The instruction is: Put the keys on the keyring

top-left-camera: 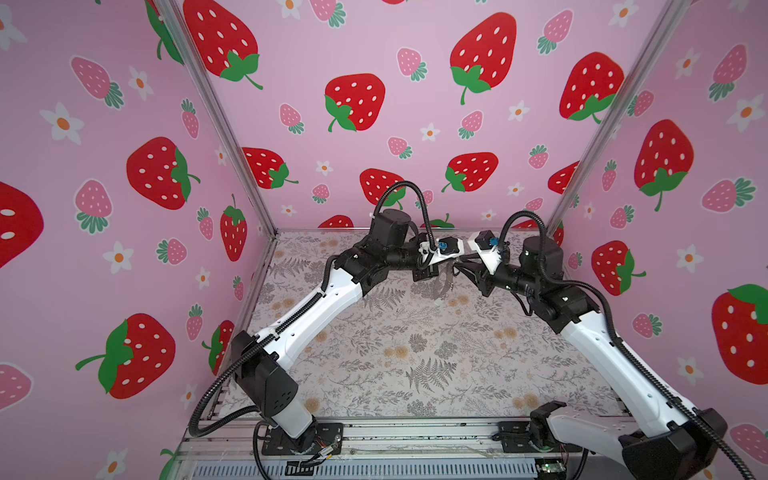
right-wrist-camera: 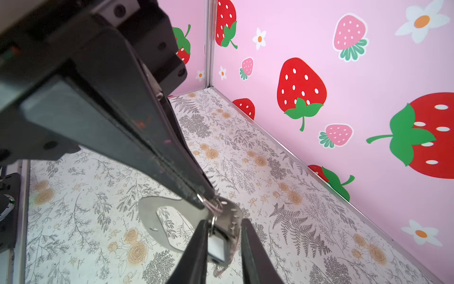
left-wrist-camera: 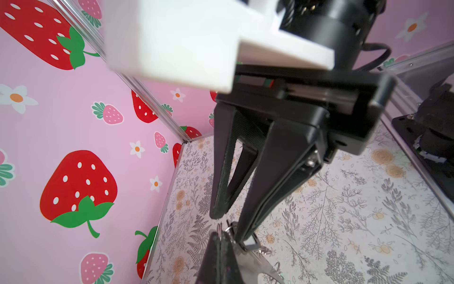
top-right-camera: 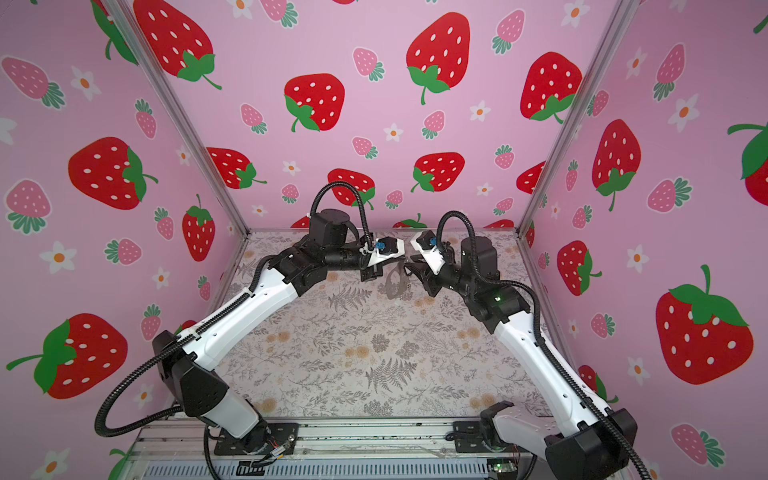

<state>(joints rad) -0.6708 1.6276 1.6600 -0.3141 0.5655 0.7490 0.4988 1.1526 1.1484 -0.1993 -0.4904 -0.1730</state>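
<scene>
My left gripper (right-wrist-camera: pixel 207 194) has its fingers pressed together on a small ring at the edge of the keyring (right-wrist-camera: pixel 149 214). My right gripper (right-wrist-camera: pixel 224 221) meets that same edge from the opposite side with its fingers apart, one on each side of the plate's holed rim. A key (right-wrist-camera: pixel 216 246) with a pale square face sits between them, against one finger. I cannot tell whether the keyring's far end touches the table (right-wrist-camera: pixel 245 159).

The right wrist view gives me most of the crescent and its holes. The left wrist view catches only a corner of the plate (left-wrist-camera: pixel 260 266), but it shows the gap in the right gripper (left-wrist-camera: pixel 229 226) plainly. In both top views the keyring (top-left-camera: pixel 442 286) (top-right-camera: pixel 397 284) is a faint grey shape under the meeting grippers, at the table's far middle. The key is too small to make out there.
</scene>
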